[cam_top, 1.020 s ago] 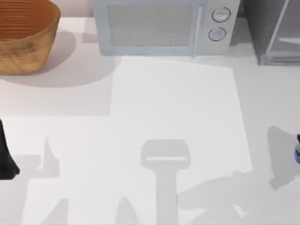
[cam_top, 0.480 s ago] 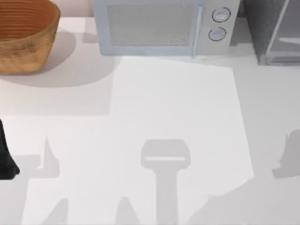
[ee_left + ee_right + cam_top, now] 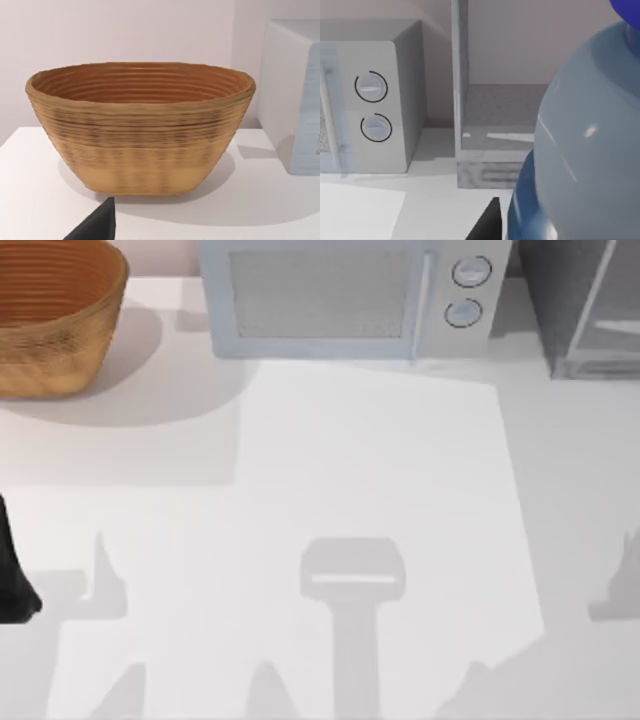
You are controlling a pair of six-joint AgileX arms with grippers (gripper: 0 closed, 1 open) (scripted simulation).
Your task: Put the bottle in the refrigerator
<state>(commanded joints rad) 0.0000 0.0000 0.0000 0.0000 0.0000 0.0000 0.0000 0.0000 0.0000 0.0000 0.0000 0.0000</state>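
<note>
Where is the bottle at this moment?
The bottle is close in front of the right wrist camera, with the refrigerator behind it and the microwave beside that. From above, the refrigerator stands at the table's far right corner.

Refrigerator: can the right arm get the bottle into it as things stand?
Probably yes. In the right wrist view the bottle sits close to the camera and the refrigerator faces it open-fronted, nothing between; the microwave stands aside.

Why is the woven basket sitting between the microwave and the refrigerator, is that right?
Not quite. In the top view the woven basket sits at the table's left, on the far side of the microwave from the refrigerator. It is the microwave that stands between the basket and the refrigerator.
</note>
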